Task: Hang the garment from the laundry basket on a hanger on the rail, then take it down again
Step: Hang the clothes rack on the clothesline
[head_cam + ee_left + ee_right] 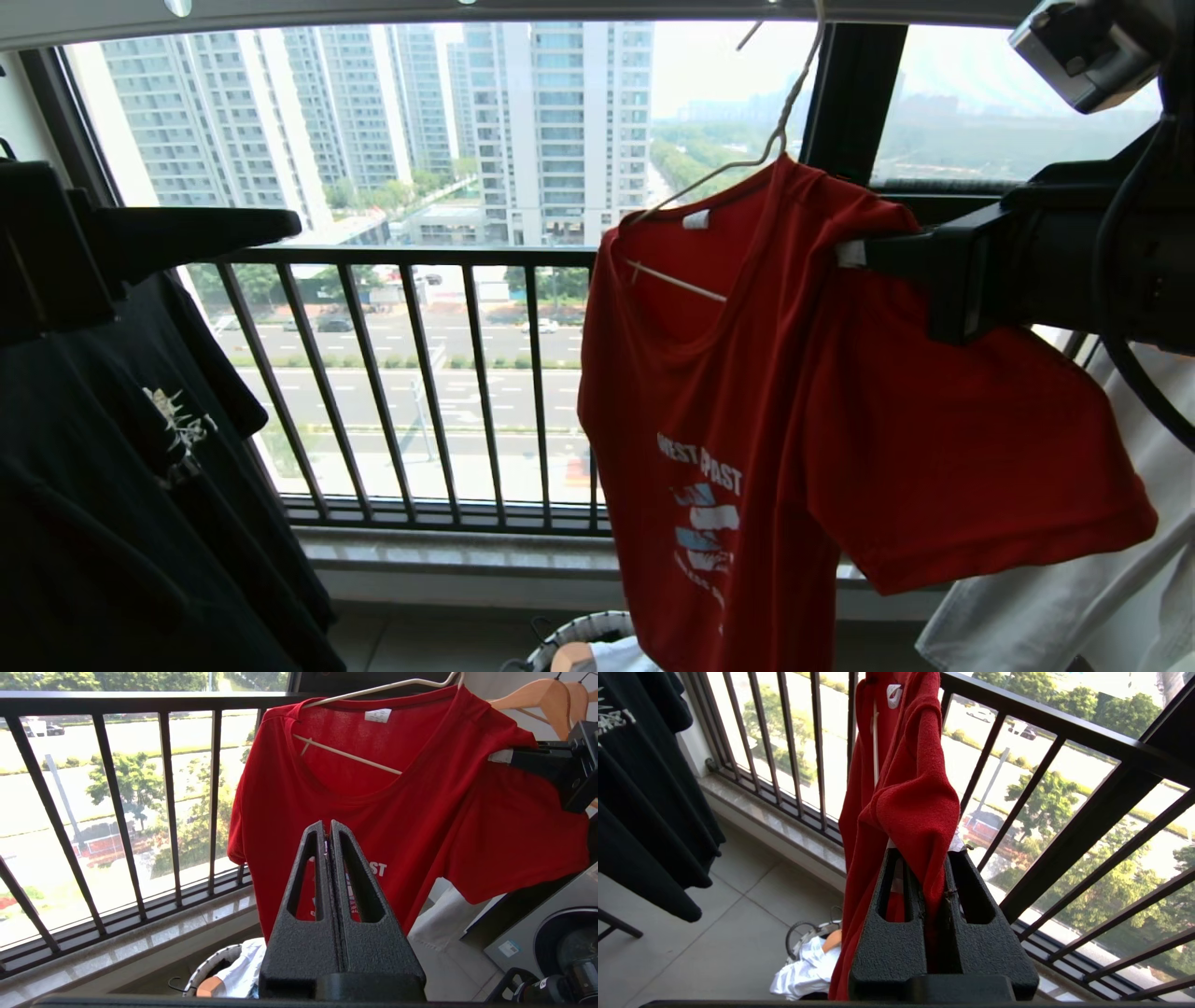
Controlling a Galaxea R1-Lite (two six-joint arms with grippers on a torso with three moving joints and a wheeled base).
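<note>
**Shirt up on the hanger, one shoulder pinched by the right gripper**

Starting at the left, a black T-shirt (140, 448) with a pale graphic hangs in front of the window, and the left gripper (280, 224) points out level above it toward the balcony railing (411, 373). Its own wrist view shows the two fingers pressed flat together with nothing between them, well short of the cloth ahead. It looks idle to me.

Moving across, the red T-shirt (747, 392) hangs on the thin white hanger (738, 163). The wire shows inside the V-neck, and the hook runs up toward the grey rail (560, 9) at the top edge, though the spot where it catches is cut off, so I cannot confirm it is seated. Below the hem, the laundry basket (579, 635) sits on the floor with a pale garment in it.

On the right, the right gripper (854, 254) is clamped on the shirt's shoulder, red fabric bunched between its fingers in the wrist view. That sleeve is pulled out sideways while the other shoulder droops lower on the wire. A white garment (1055, 597) hangs behind it.

My reading is that the shirt is out of the basket and on the hanger. Whether this grip is the last bit of dressing the shoulder or the start of pulling it off, I cannot say; bringing it down remains to be done.
</note>
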